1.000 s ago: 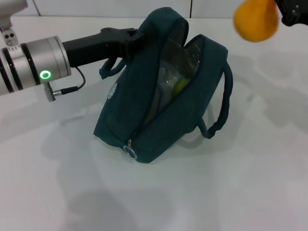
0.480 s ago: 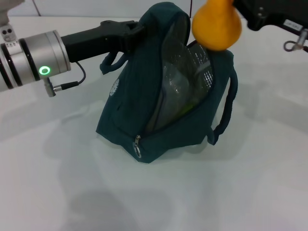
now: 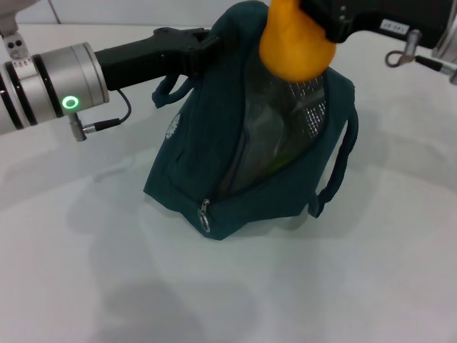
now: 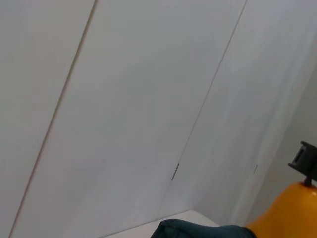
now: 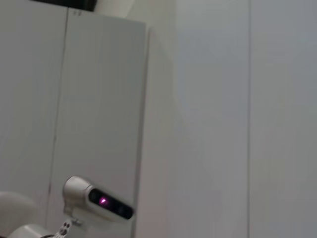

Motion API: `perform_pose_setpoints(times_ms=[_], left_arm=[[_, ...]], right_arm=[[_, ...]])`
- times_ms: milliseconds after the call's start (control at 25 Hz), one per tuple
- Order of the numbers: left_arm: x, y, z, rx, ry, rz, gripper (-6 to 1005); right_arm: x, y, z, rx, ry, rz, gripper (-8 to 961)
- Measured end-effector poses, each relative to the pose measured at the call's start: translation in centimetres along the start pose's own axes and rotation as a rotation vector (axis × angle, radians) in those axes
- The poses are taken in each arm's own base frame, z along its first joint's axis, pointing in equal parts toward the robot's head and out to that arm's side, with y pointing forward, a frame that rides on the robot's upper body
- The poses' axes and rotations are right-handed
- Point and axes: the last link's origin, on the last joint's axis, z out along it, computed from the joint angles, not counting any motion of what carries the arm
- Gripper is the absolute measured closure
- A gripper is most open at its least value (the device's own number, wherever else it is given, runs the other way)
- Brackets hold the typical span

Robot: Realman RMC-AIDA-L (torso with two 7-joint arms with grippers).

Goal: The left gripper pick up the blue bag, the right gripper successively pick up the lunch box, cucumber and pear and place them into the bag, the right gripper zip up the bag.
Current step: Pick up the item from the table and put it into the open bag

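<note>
The blue bag (image 3: 193, 164) stands on the white table with its mouth wide open, showing silvery lining (image 3: 303, 107). My left gripper (image 3: 207, 48) is shut on the bag's top edge and holds it up. Hanging right over the opening is the yellow-orange pear (image 3: 295, 48), with my right gripper (image 3: 318, 13) shut on its top. Inside the bag, clear plastic of the lunch box (image 3: 260, 132) glints, and a patch of green, likely the cucumber (image 3: 282, 161), shows below it. The left wrist view catches the pear (image 4: 282, 215) and the bag's top (image 4: 198, 230).
The zipper's ring pull (image 3: 205, 214) hangs at the bag's near lower end. A rope handle (image 3: 341, 161) loops down the bag's right side, another (image 3: 166, 93) sticks out at the left. A white table (image 3: 343, 286) spreads around.
My right gripper has carried the pear leftward from the far right until it is above the bag's mouth. The left gripper lifted the bag's edge slightly, and the opening has widened.
</note>
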Motion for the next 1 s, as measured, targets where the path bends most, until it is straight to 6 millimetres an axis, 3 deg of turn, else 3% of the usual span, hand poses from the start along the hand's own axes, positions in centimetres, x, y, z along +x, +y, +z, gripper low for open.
perform_pose_setpoints(times_ms=[600,1000], left_arm=[[0.4,0.0,0.1,-0.001,0.023,0.0,956],[0.2,-0.2,0.1,0.01,0.022,0.008,955]], right_arm=[[3.8,2.4,1.6,-0.048,0.147,0.014,888],[4.0,2.3,0.7,-0.021,0.151,0.029,867]])
